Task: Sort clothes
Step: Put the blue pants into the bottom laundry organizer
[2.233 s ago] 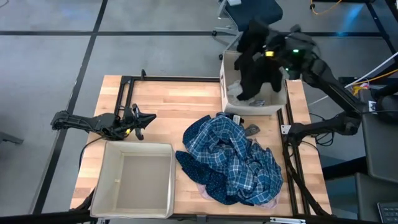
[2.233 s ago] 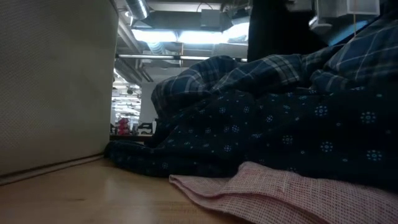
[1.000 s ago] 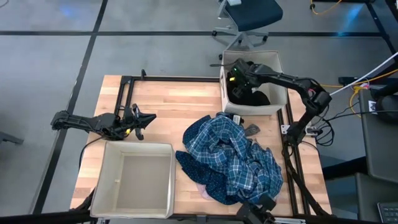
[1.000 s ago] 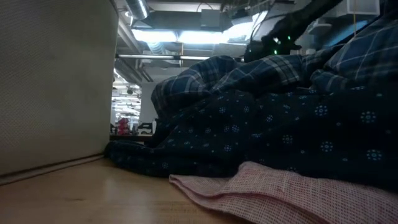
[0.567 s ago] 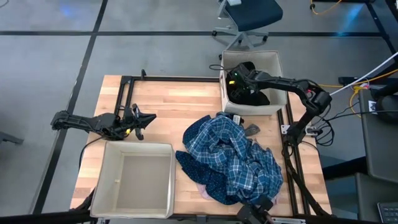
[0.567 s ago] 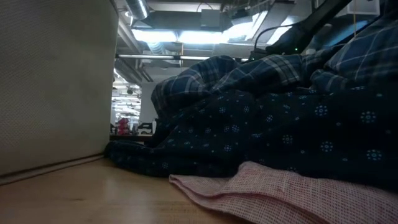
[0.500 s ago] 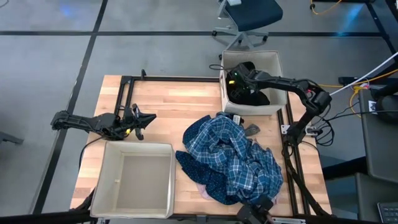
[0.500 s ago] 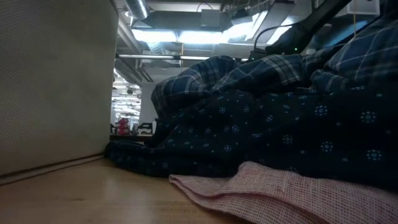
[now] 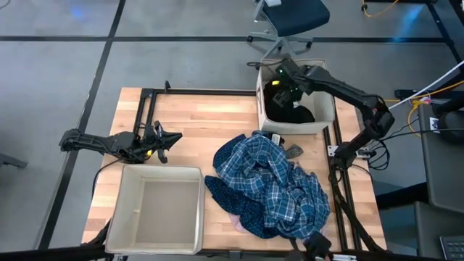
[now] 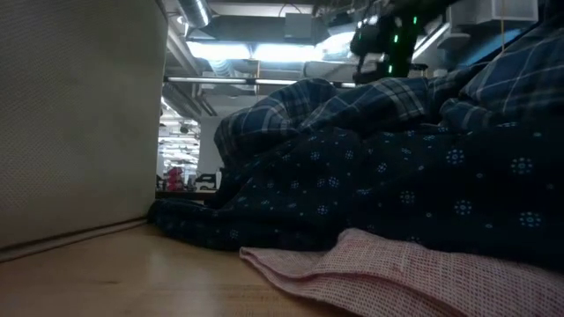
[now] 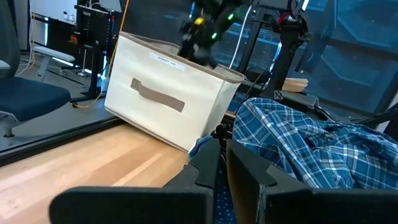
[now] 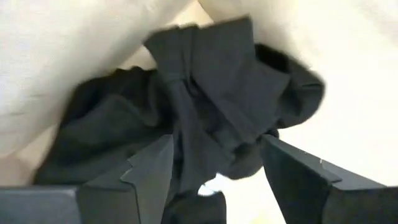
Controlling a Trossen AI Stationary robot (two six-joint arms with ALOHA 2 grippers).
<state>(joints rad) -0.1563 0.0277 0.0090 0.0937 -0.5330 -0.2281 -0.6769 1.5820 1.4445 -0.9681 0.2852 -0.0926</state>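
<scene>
The right gripper (image 12: pixel 214 163) hangs just above the far beige square fabric box (image 9: pixel 325 80), jaws spread wide and empty. The crumpled black garment (image 12: pixel 205 106) lies loose inside that box, judged delivered there as its sorted place. The left gripper (image 9: pixel 161 141) waits low over the pale wooden counter (image 9: pixel 203 119), jaws closed on nothing. The blue plaid woven shirt (image 9: pixel 272 181) lies heaped over the navy white-dotted garment (image 10: pixel 414 198) and a pale pink knitted piece (image 10: pixel 397 273), still unsorted. The near beige fabric box (image 9: pixel 123 210) holds nothing.
</scene>
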